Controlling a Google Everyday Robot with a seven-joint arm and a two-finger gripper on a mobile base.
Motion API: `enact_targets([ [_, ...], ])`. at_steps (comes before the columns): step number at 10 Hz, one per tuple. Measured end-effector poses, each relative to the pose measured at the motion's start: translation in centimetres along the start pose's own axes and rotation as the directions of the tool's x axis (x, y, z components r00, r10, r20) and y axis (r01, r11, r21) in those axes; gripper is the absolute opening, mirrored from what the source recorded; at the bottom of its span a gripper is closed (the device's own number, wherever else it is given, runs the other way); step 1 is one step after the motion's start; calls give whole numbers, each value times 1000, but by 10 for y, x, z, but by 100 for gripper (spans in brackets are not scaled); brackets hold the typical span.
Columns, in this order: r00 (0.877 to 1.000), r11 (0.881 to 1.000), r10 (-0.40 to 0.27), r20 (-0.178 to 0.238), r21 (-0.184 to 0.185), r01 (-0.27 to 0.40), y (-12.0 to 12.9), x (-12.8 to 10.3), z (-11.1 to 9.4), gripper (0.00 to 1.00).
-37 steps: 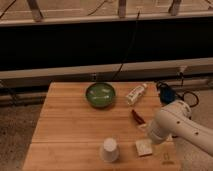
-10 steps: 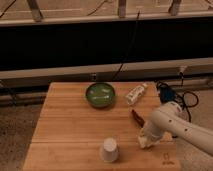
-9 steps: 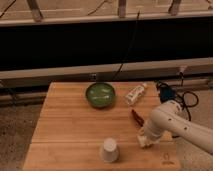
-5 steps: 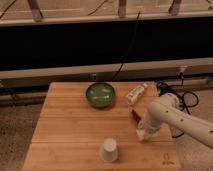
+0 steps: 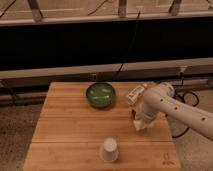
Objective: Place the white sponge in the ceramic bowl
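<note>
The gripper (image 5: 140, 121) hangs low over the right half of the wooden table (image 5: 65, 125), which stands on a speckled floor before a dark wall strung with cables. A labelled white bottle (image 5: 135, 93) lies at 12 o'clock from it and an upturned paper cup (image 5: 109, 149) stands at 7 o'clock. Neither is between it and the ceramic bowl (image 5: 100, 95) at 10 o'clock. The white sponge (image 5: 138, 126) sits pinched at its tip.

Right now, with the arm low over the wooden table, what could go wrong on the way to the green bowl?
1. The white labelled bottle lies beside the round glossy green ceramic bowl, just beyond the gripper; a swing toward the bowl could knock it.
2. The small off-white sponge seems to sit at the gripper, but how firmly it is held is unclear, so it might drop short of the bowl.
</note>
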Motion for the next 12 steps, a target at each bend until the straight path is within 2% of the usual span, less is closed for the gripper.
enact_targets([
  [2,1000,1000,-12,-8,-3,12,-10,-3,-6,0],
  [5,999,999,-39,-17,-1,39,-44,-9,-22,0],
  [8,998,999,-50,-28,-6,50,-52,-12,-27,0],
  [12,996,997,-82,-30,6,82,-107,-27,-38,0],
])
